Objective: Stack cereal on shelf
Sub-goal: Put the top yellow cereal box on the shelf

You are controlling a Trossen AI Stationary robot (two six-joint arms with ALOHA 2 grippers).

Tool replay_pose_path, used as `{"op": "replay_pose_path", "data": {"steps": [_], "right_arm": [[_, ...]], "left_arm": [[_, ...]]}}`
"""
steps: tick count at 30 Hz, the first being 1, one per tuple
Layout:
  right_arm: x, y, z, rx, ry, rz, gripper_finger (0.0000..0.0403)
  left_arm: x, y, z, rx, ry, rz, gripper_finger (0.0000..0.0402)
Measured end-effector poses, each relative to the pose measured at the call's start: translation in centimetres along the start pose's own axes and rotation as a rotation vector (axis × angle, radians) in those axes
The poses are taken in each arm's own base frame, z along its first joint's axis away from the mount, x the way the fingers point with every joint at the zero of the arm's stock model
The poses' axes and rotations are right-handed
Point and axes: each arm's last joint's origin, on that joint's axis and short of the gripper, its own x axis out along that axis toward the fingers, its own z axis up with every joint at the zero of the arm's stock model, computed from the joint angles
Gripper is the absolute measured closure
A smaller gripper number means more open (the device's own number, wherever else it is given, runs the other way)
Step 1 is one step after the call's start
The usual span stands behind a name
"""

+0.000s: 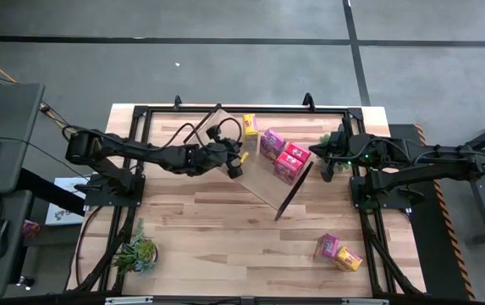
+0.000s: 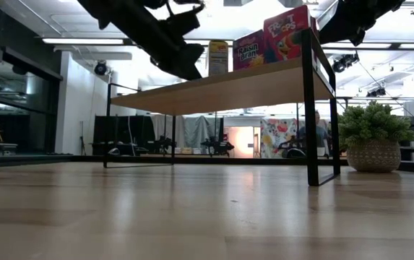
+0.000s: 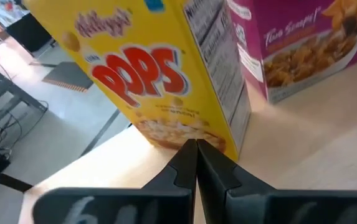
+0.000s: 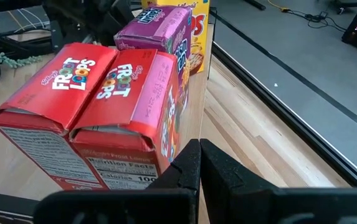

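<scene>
- Four small printed cereal boxes are seen standing on the long light-wood shelf with thin black metal legs [image 1: 263,182], which is set at an angle on the light-wood counter with black rails [image 1: 225,237].
- A yellow corn-pops box [image 1: 249,125] is placed at the shelf's far end, a pink-magenta raisin-bran box [image 1: 272,142] is set just beside it, and two red fruit-loops boxes [image 1: 290,163] are pressed side by side after that.
- Two boxes are left on the counter near its front right corner, well apart from the shelf: a pink-magenta box [image 1: 326,246] touching a yellow box [image 1: 349,257]. The task is judged roughly two-thirds done, with these two to be fetched.
- The left gripper [image 1: 237,163] is held over the shelf beside the yellow corn-pops box; its fingers [image 3: 187,168] are pressed together on nothing.
- The right gripper [image 1: 325,161] is held at the shelf's right edge, just beside the red boxes; its fingers [image 4: 190,171] are likewise closed and empty.
- A green potted plant in a woven pot [image 2: 370,141] is stood by the shelf's near leg, and another green plant [image 1: 136,252] lies at the counter's front left.
- The right arm's path to the remaining boxes is judged open, though the nearby plant and shelf leg may crowd the return.
</scene>
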Motion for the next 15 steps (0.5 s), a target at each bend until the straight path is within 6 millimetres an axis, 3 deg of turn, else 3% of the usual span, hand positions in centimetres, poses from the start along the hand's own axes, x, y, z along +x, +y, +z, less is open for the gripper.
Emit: {"op": "replay_pose_path", "data": {"steps": [15], "right_arm": [[0.0,0.0,0.0,0.003,0.0,0.001,0.0403]], "left_arm": [[0.9,1.1,0.5,-0.066,-0.058,-0.087,0.0401]]}}
